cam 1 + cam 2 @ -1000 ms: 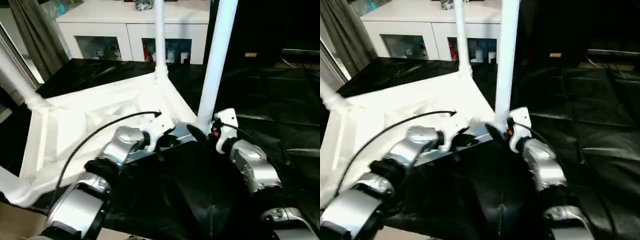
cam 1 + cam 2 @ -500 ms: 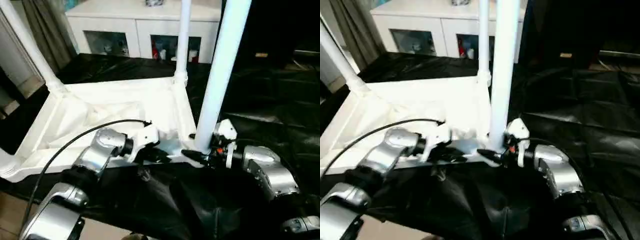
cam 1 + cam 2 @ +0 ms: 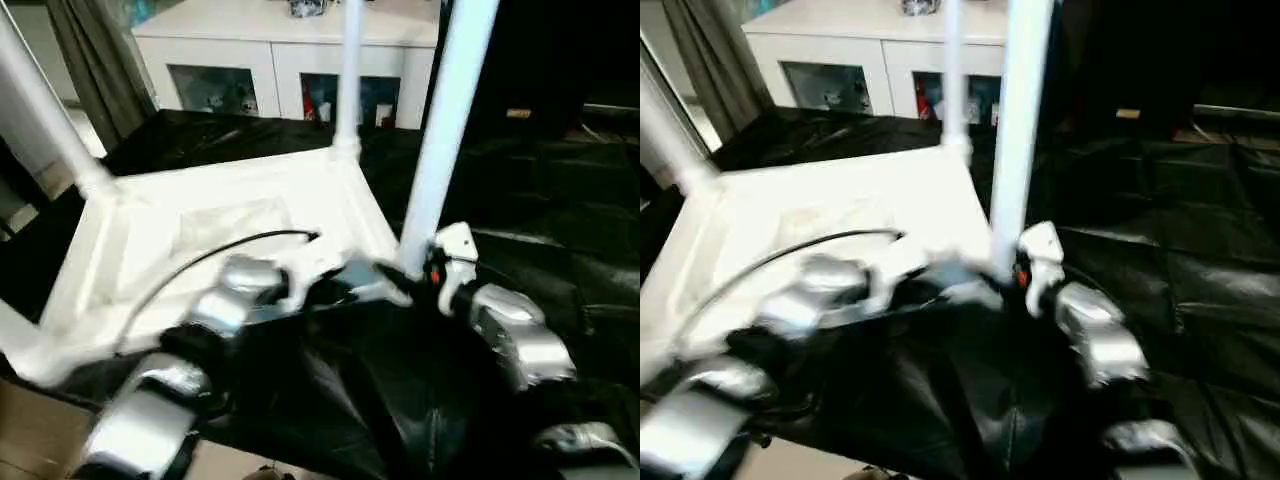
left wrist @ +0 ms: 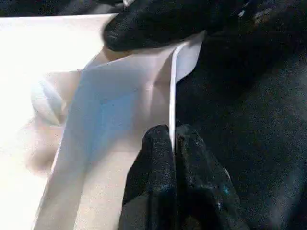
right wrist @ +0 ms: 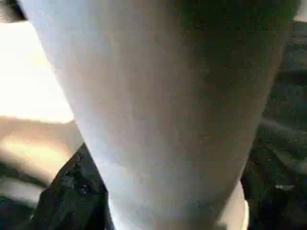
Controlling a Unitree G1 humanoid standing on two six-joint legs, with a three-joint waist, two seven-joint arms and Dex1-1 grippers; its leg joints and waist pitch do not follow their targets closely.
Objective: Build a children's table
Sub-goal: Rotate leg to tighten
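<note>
The children's table lies upside down on black sheeting, its white tabletop (image 3: 230, 220) showing a ribbed underside. White legs stand up from its corners: one at the near right (image 3: 445, 130), one at the far right (image 3: 348, 70), one at the left (image 3: 45, 110). My left gripper (image 3: 335, 290) is shut on the thin near rim of the tabletop (image 4: 171, 86), close to the near right corner. My right gripper (image 3: 405, 280) is at the foot of the near right leg (image 5: 158, 105), fingers closed around it. One of its black fingers (image 4: 144, 24) rests against that corner.
Black sheeting (image 3: 540, 200) covers the work surface to the right and front. A white cabinet (image 3: 280, 50) with glass-fronted shelves stands behind the table, a grey curtain (image 3: 95, 60) at the far left. Brown floor (image 3: 30, 440) shows at the near left.
The head camera has swayed, shifting the whole picture. My right gripper's fingers have closed in on the near right leg. The left gripper keeps its hold on the rim.
</note>
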